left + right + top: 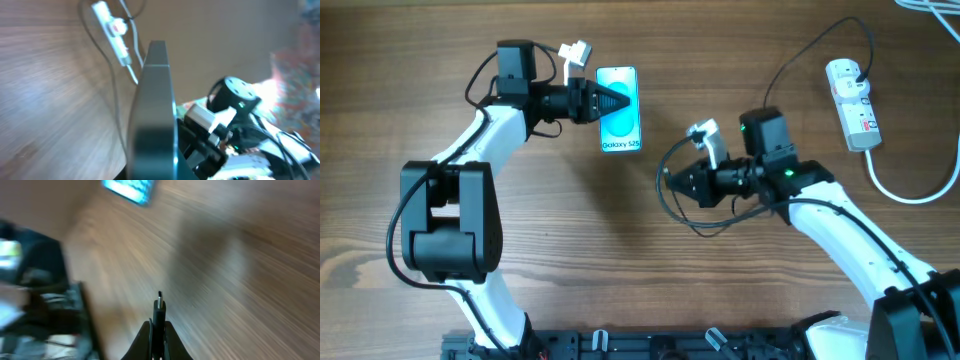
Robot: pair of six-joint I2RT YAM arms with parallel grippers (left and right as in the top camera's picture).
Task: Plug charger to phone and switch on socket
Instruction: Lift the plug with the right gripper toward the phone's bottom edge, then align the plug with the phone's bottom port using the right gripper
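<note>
The right hand (158, 326) is pinched narrow on the charger (159, 304), with only the small connector tip poking out past its fingers. It sits right of centre in the overhead frame, apart from the phone (620, 120). The phone is in the upper middle, screen up, with the left hand (612, 101) apparently closed on its left side. The likeliest failure is a missed insertion. The tip stands short and may be skewed in the grasp, so it could scrape the phone's lower edge rather than enter the port. A push from the right hand could also slide or twist the phone in the left hand, which seems to hold only one side. The thin cable loops slackly below the right hand and could snag as the arm travels, or tug at the socket (851, 105) in the upper right of the surface (570, 250). The port itself shows in no view. The left fingers are hidden behind the phone's edge in the left wrist view, both wrist views are blurred, and the socket's switches are too small to read.
</note>
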